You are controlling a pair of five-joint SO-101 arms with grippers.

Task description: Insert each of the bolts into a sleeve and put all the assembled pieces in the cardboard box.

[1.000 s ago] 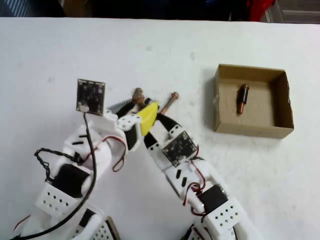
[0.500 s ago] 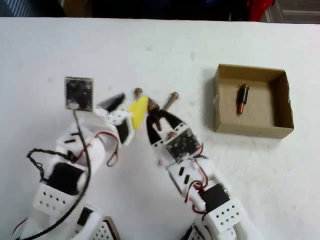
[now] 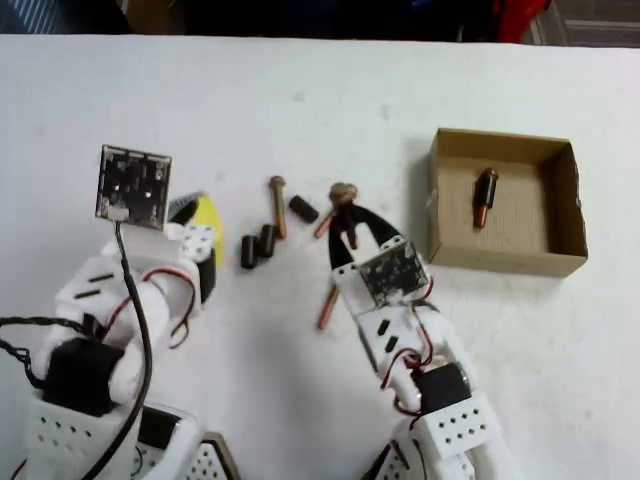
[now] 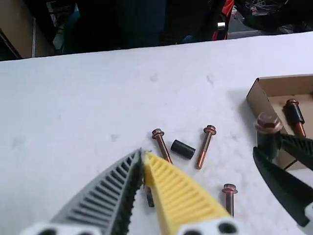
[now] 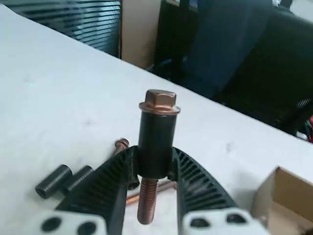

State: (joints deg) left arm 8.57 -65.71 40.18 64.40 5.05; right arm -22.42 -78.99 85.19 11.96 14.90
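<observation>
White table (image 3: 300, 90), faintly speckled. Right gripper (image 5: 154, 169) is clamped on an upright sleeved bolt (image 5: 156, 139) near table centre. Left gripper (image 4: 142, 154) sits at its 9 o'clock, fingers pressed together. Loose bolts (image 3: 277, 205) and sleeves (image 3: 257, 245) lie between them. Cardboard box (image 3: 505, 262) at 3 o'clock holds one assembled piece (image 3: 485, 197). Dark chairs (image 5: 220, 49) stand beyond the 12 o'clock edge.

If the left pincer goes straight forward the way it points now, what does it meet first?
Most likely the nearest loose bolt, lying just beyond the tips of the left pincer. Its height over the table is unclear, so it might pass above the bolt.
</observation>
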